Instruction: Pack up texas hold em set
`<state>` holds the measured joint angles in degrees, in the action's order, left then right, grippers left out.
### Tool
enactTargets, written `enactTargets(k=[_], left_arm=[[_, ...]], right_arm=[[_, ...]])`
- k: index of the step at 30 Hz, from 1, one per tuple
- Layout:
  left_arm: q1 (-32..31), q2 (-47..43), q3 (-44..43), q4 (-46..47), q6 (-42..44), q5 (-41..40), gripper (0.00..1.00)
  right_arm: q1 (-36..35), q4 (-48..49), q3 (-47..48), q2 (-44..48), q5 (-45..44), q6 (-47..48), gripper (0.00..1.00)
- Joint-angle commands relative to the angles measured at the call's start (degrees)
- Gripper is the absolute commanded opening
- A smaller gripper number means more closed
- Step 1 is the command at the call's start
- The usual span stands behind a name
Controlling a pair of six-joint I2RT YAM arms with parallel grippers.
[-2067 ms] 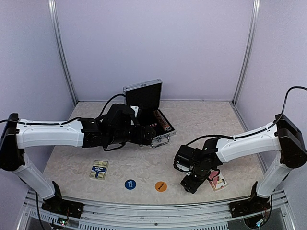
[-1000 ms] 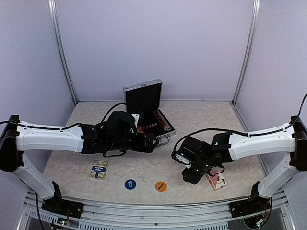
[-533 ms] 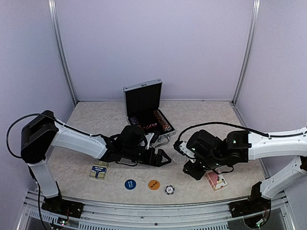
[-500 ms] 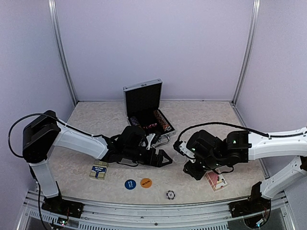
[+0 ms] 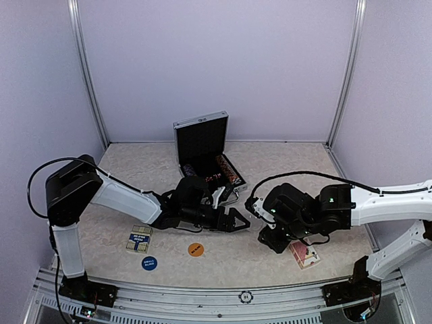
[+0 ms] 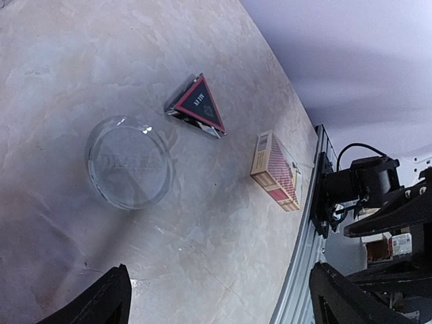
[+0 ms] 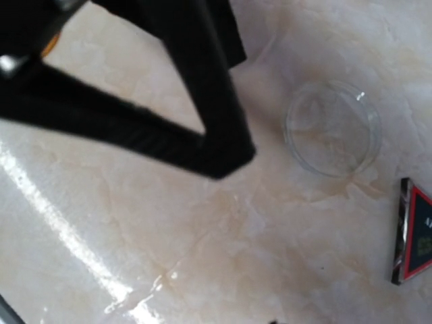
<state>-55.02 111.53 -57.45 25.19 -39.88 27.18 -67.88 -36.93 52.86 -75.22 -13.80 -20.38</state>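
Mid-frame, the left gripper [image 5: 239, 221] gapes wide and empty, with the clear disc [image 6: 129, 162] just ahead. The right gripper [image 5: 268, 243], right of it, is partly open.

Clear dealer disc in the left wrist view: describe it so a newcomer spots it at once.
On the marbled table, just ahead of the open left tool, three items lie apart. The clear dealer disc is leftmost in the left wrist view, beside a dark red-edged triangle and a red card deck. It alone is round and see-through.
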Motion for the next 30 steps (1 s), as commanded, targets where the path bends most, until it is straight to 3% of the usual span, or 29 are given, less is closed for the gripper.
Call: enactTargets(k=[1,6,10,18,24,30], left_arm=[[0.1,-1.3,-1.1,-0.5,0.7,-0.9,0.91],[0.1,-6.6,3.1,-3.2,1.8,-4.5,0.94],[0.0,-12.4,7.4,-4.3,1.6,-7.6,0.99],[-0.6,-27.6,12.7,-13.7,1.7,-17.3,0.99],[-0.7,-36.6,15.6,-18.6,1.2,-22.2,0.99],[-1.0,-40.0,17.9,-19.9,0.5,-24.1,0.99]], right_arm=[[-0.7,-1.5,0.9,2.1,0.6,0.5,0.37],[-3.9,-1.1,-0.4,1.5,2.9,-0.4,0.5],[-9.8,-1.4,-0.1,-1.9,2.7,-1.7,0.65],[-18.2,-4.2,3.5,-11.8,0.0,-3.5,0.97],[-20.4,-3.7,5.0,-17.4,1.9,-3.4,1.0],[-20.6,-4.0,6.9,-20.6,7.0,-3.2,0.99]])
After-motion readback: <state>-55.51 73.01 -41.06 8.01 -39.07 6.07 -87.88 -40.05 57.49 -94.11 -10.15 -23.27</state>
